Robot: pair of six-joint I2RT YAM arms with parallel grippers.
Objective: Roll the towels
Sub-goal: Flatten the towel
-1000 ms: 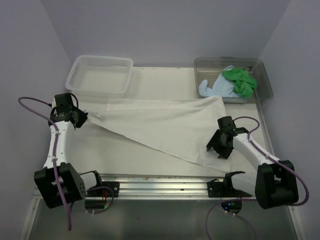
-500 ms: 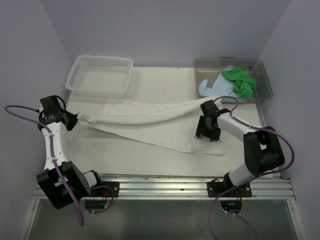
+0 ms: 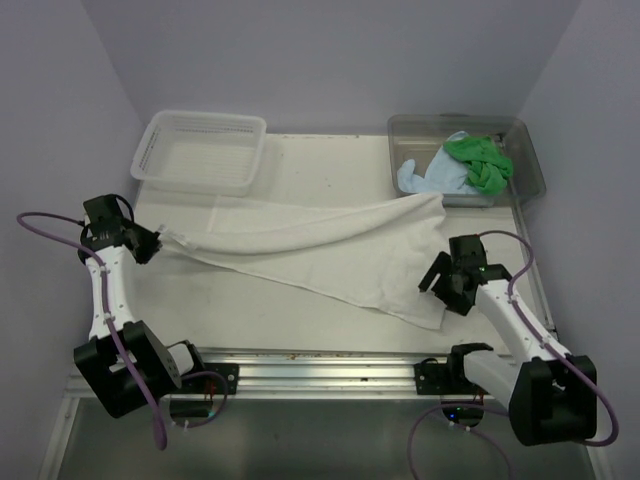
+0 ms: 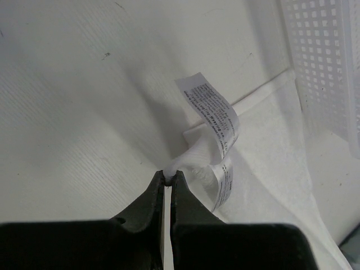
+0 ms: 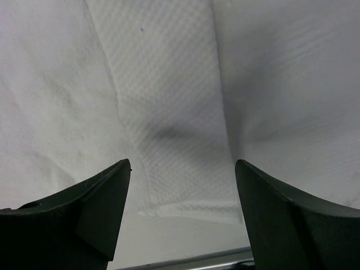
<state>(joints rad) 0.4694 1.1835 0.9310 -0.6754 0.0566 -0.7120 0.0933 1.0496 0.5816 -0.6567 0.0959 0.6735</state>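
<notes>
Across table [image 3: 330, 165], long rumpled white towel [image 3: 330, 262]

The desk [image 3: 330, 165] is a pale, flat top with faint marks on it. A white towel [image 3: 340, 265] lies across its middle, running slantwise: it is broad at its right end and narrows to a point at its left end. A long soft fold runs along its far edge. Just beyond the towel's left half stands a white lattice basket [image 3: 205, 118], and just beyond the towel's right corner stands a clear plastic tub [image 3: 455, 121]. Bare desk shows between these two and also on the near side of the towel, as far as a metal rail [image 3: 330, 360] along the near edge.
</notes>
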